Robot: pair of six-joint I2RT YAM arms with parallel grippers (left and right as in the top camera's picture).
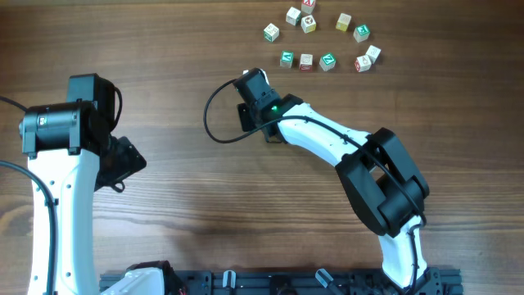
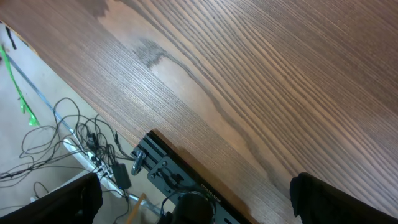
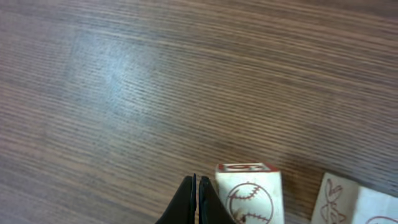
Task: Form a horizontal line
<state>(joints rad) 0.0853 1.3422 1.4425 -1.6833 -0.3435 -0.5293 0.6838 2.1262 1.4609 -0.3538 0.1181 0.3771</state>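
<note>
We should set the clenched, empty right gripper (image 3: 196,196) low and nudge the baseball-printed cube (image 3: 249,193) just beside it squarely and gently. The left gripper (image 1: 123,162) hangs released. The horizontal line (image 1: 306,61), three whitish lettered cubes, sits near the table's (image 1: 164,49) far edge, seemingly slightly gapped.

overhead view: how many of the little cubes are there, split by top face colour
small whitish cubes with green top faces: 4
small whitish cubes with red top faces: 3
small whitish cubes with pale, unclear top faces: 4
total: 11
</note>
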